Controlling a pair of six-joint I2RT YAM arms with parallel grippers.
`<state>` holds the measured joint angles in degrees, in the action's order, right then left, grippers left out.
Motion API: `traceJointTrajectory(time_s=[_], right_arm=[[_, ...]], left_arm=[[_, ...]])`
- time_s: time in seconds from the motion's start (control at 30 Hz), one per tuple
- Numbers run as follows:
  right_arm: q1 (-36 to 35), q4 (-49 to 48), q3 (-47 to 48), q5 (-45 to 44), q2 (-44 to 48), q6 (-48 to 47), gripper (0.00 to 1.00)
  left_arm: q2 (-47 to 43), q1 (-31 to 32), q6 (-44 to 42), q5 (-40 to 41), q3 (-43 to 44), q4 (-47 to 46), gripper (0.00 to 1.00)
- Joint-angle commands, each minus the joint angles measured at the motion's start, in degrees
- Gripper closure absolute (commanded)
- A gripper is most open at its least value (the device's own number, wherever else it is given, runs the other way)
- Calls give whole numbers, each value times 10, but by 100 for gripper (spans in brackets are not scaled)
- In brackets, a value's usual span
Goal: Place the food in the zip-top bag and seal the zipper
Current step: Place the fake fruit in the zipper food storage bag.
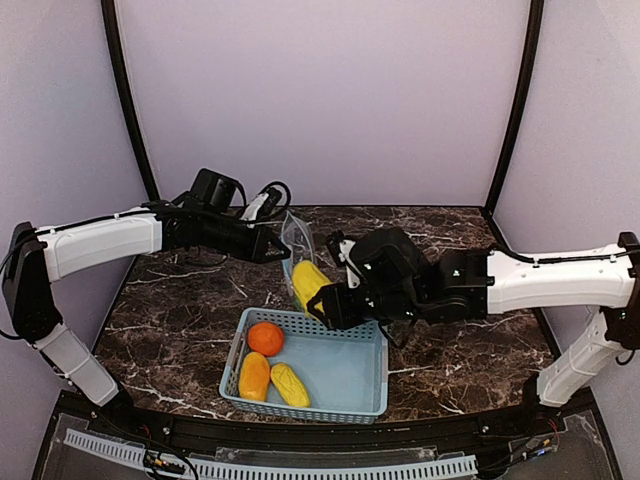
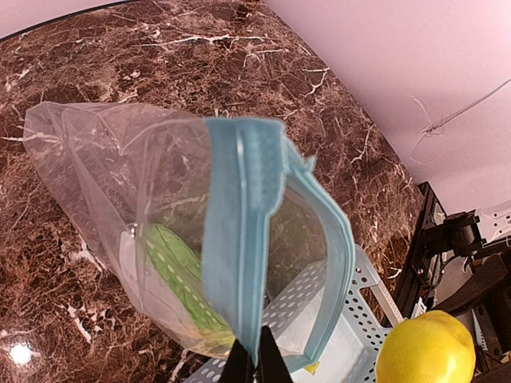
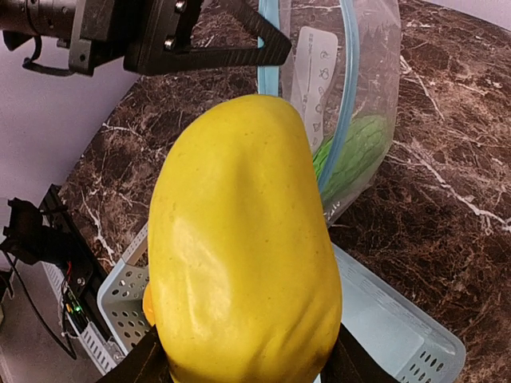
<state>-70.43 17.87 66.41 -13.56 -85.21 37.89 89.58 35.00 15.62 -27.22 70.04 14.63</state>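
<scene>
The clear zip-top bag point(image 1: 297, 236) hangs above the table, mouth toward the right arm. My left gripper point(image 1: 278, 247) point(image 2: 255, 361) is shut on its light blue zipper point(image 2: 239, 223), pinching one lip so the mouth gapes. A green pod point(image 2: 180, 271) point(image 3: 355, 152) lies inside the bag. A large yellow fruit point(image 1: 308, 283) point(image 3: 239, 255) sits in my right gripper point(image 1: 326, 303) point(image 3: 239, 363), which is shut on it just in front of the bag's mouth. In the basket lie a round orange point(image 1: 265, 338) and two yellowish oblong fruits point(image 1: 254, 376) point(image 1: 290, 385).
The light blue perforated basket point(image 1: 312, 411) point(image 3: 399, 335) stands on the marble table near the front edge, directly below the bag and the held fruit. Pale walls enclose the table at the back and sides.
</scene>
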Motion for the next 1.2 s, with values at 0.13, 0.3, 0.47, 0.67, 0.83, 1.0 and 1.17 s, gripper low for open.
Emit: traceJointTrajectory(time_s=[0.13, 0.3, 0.47, 0.67, 0.83, 1.0, 1.17], right_arm=[[34, -4, 58, -8, -47, 12, 53], [47, 2, 90, -3, -80, 17, 53], [63, 43, 120, -7, -109, 45, 54], [78, 59, 119, -12, -116, 60, 54], [87, 63, 131, -12, -126, 48, 54], [89, 97, 181, -13, -156, 23, 53], [90, 137, 230, -15, -189, 9, 52]], left_arm=[[-13, 12, -9, -8, 4, -3, 99], [-15, 14, -10, -7, 4, -3, 99], [-17, 15, -10, -7, 4, -2, 99], [-20, 16, -10, -4, 5, -1, 99], [-18, 16, -9, -9, 6, 0, 99], [-17, 17, -11, -17, 8, 0, 99], [-15, 23, -18, -32, 11, 0, 99]])
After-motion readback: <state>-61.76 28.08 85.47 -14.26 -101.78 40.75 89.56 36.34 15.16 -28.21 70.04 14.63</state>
